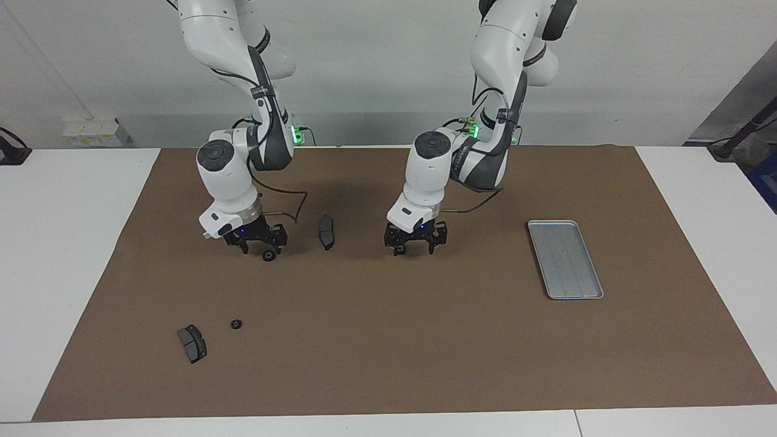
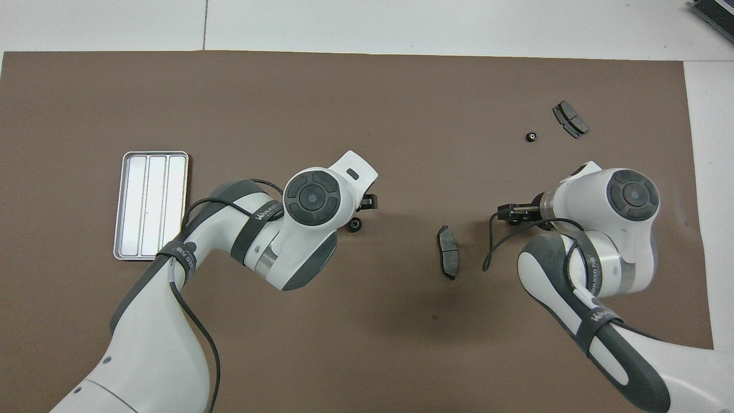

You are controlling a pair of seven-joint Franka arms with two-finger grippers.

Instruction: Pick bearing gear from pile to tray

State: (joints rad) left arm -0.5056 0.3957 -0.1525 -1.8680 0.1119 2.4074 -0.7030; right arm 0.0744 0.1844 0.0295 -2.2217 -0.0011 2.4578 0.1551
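The silver tray [image 1: 566, 260] lies empty on the brown mat toward the left arm's end, and shows in the overhead view [image 2: 151, 205]. A small black gear [image 1: 236, 324] and a dark brake pad [image 1: 192, 343] lie toward the right arm's end, farther from the robots; both show overhead, the gear [image 2: 531, 136] and the pad [image 2: 570, 119]. Another brake pad [image 1: 326, 231] lies between the two grippers. My right gripper [image 1: 260, 244] hangs low over the mat with a small black round part [image 1: 268, 255] at its tips. My left gripper [image 1: 416, 243] is low over the mat's middle, a small round part [image 2: 355, 225] beside it.
The brown mat [image 1: 388, 364] covers most of the white table. The white table edge [image 1: 73, 255] runs outside it. A cable [image 2: 493, 252] loops from the right wrist close to the middle brake pad [image 2: 448, 251].
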